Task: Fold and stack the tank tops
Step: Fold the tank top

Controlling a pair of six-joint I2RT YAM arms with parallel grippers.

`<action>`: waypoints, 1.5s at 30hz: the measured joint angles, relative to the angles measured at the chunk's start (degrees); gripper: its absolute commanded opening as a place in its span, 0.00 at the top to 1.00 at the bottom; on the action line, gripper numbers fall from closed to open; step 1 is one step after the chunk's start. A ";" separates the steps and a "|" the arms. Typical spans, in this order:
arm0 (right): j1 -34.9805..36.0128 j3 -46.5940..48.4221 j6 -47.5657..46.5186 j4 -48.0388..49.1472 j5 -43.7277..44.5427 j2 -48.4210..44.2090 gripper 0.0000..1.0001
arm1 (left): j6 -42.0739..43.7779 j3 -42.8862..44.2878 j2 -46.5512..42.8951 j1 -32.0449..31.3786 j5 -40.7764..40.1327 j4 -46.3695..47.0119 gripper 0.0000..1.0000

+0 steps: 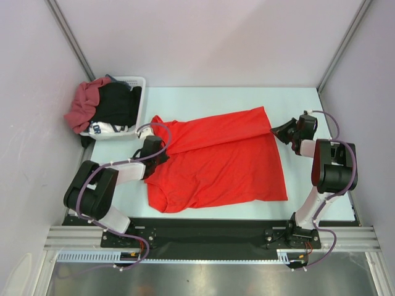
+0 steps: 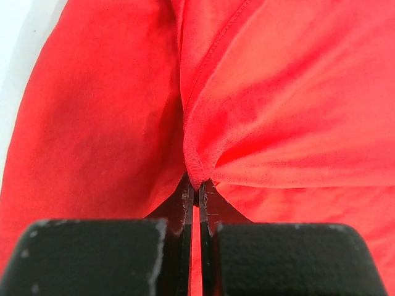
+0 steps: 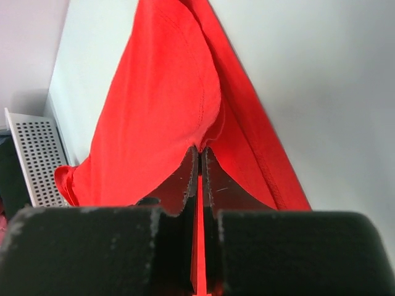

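The bright red tank top (image 1: 216, 163) lies spread on the pale table, its far part doubled over toward the near side. My left gripper (image 1: 162, 150) is shut on a hemmed edge of the bright red tank top (image 2: 278, 111) at its left side, and the cloth bunches at the tips of the left gripper (image 2: 197, 185). At the top's right side my right gripper (image 1: 276, 131) is shut on the cloth, and the bright red tank top (image 3: 160, 92) rises in a tent from the right gripper (image 3: 199, 151). The dusty pinkish-red tank top (image 1: 83, 102) hangs crumpled over the basket's left side.
A white perforated basket (image 1: 133, 81) stands at the table's far left corner, holding black garments (image 1: 118, 102) and a white cloth with dark lettering (image 1: 102, 127). The basket (image 3: 37, 160) also shows in the right wrist view. Grey walls close the table on three sides.
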 measured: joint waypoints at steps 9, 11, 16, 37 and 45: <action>0.13 -2.75 -1.27 -2.97 2.73 -2.03 0.58 | 0.02 -1.14 -1.97 -0.20 -0.66 -0.09 0.91; 0.11 -2.93 -1.95 -3.78 3.96 -2.60 0.44 | 0.11 -1.14 -2.27 -0.20 -0.90 -0.22 0.81; 0.26 -2.38 -4.39 -6.58 6.45 -4.44 0.33 | 0.20 -1.33 -3.06 -0.24 -1.53 -1.05 0.54; 10.78 28.55 -24.11 -37.46 23.65 12.07 0.37 | 1.57 1.66 -17.35 0.66 -1.60 -12.13 0.25; 11.74 31.65 -26.58 -41.46 28.15 14.43 0.62 | 1.62 2.40 -17.84 1.57 -0.92 -13.20 0.26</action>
